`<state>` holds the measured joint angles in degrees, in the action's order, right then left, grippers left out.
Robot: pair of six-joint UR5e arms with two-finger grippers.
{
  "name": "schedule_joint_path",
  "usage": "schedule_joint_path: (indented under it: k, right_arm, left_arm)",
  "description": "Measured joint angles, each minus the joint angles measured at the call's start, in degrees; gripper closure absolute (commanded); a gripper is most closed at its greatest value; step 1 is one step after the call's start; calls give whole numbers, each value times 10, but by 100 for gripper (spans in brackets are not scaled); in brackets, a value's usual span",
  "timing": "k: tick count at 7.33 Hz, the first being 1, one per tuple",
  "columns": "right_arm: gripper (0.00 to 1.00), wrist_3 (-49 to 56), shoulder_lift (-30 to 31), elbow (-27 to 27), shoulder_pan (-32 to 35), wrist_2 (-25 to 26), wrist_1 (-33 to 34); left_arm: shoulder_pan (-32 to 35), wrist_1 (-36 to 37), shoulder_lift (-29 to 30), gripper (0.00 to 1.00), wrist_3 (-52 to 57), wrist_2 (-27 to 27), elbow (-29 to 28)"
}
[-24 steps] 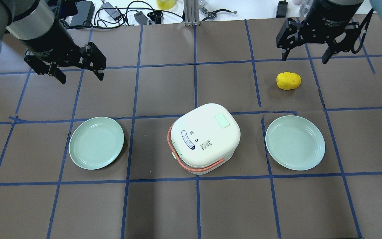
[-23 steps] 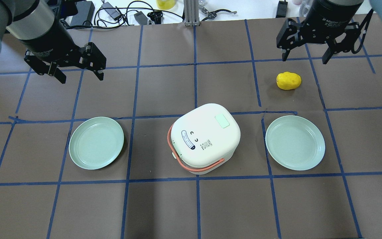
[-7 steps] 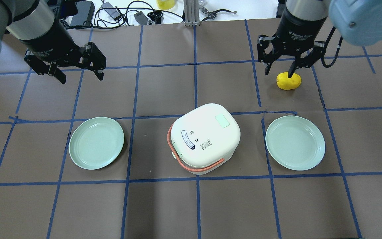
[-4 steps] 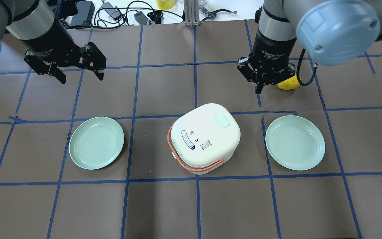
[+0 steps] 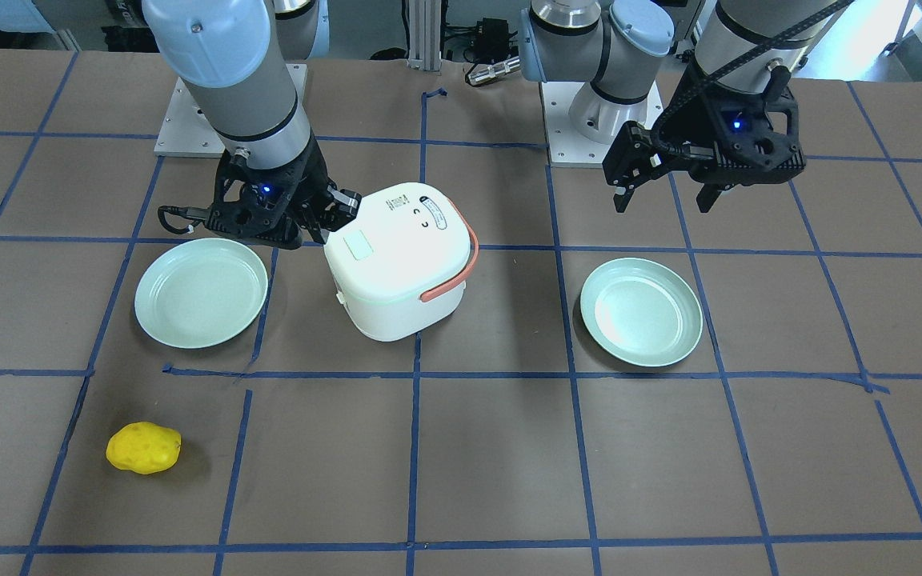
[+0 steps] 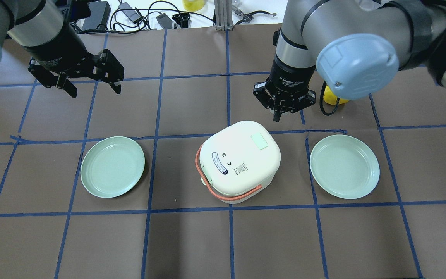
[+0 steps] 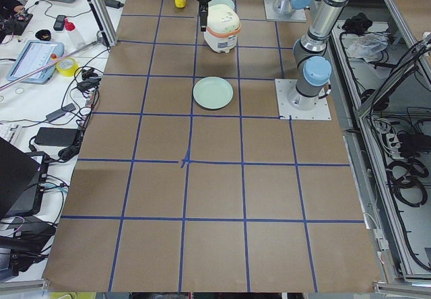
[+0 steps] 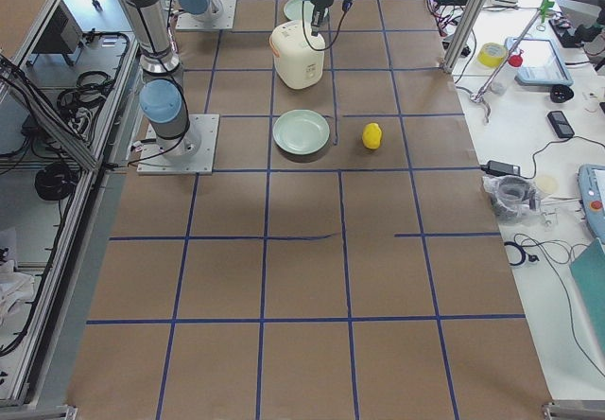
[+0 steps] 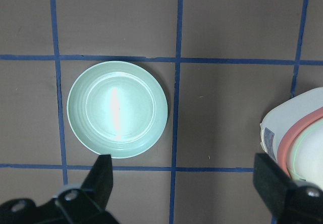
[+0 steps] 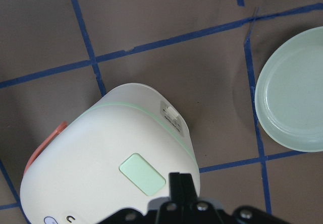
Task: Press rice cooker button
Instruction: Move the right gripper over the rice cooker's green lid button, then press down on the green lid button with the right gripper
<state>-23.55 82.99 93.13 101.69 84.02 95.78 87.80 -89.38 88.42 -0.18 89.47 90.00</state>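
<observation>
The white rice cooker point(image 6: 240, 161) with an orange handle stands mid-table; its pale green button point(image 6: 259, 141) is on the lid. It also shows in the front view point(image 5: 397, 260) and in the right wrist view point(image 10: 111, 178), with the button point(image 10: 143, 174) just left of my fingertips. My right gripper point(image 6: 278, 116) is shut and empty, hanging just past the cooker's far edge, apart from the button. My left gripper point(image 6: 95, 92) is open and empty at the far left, over bare table.
Two pale green plates flank the cooker, one left point(image 6: 112, 166) and one right point(image 6: 344, 166). A yellow potato-like object point(image 5: 143, 448) lies beyond the right plate, partly hidden by my right arm in the overhead view. Cables and tools lie along the table's far edge.
My right gripper has come from the far right corner, over the yellow object, toward the cooker and has shut its fingers. The left arm, cooker and plates have not moved.
</observation>
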Motion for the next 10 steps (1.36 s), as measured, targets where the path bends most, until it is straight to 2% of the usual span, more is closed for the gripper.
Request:
schedule_joint_path:
  k: [2,10]
  right_arm:
    - [100,-6,-5,30,11,-4,46]
    - [100,-8,-8,59,18,-25,54]
  left_arm:
    - [0,0,0,0,0,0,0]
    - [0,0,0,0,0,0,0]
